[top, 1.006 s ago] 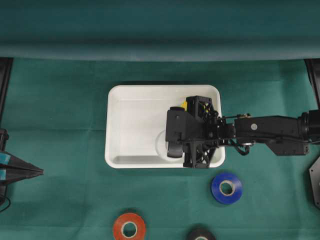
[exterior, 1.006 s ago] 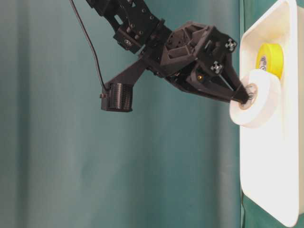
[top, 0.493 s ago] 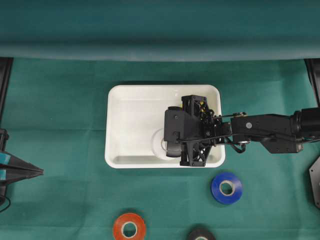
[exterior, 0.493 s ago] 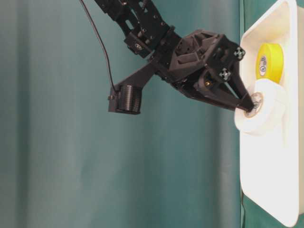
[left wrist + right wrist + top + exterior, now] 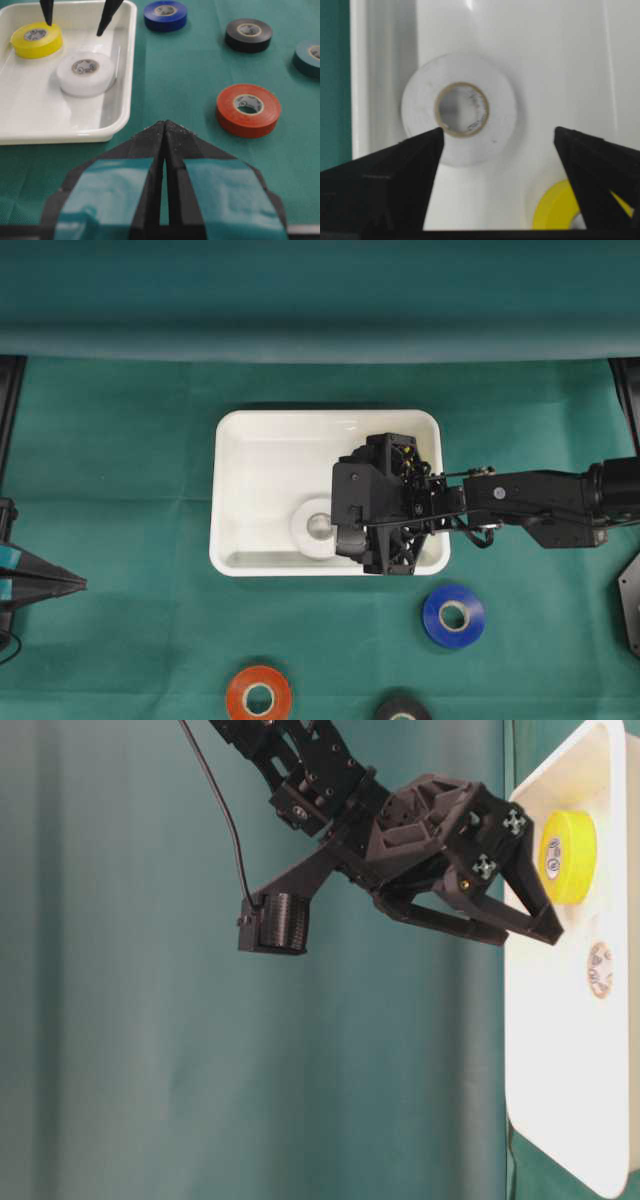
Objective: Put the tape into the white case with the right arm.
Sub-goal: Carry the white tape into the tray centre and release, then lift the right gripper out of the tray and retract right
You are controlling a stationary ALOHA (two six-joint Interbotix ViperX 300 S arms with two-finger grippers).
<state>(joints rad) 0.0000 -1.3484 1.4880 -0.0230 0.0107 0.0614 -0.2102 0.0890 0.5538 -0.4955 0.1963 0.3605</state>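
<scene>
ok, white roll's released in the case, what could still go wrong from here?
The right gripper stands open just above the white roll, so a retreat could clip it. The yellow roll lies beside one fingertip and may get nudged. The white case could also shift if caught.

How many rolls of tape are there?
6: yellow roll and white roll in the white case; blue roll, black roll, red roll and teal roll on the cloth. More may be hidden.
</scene>
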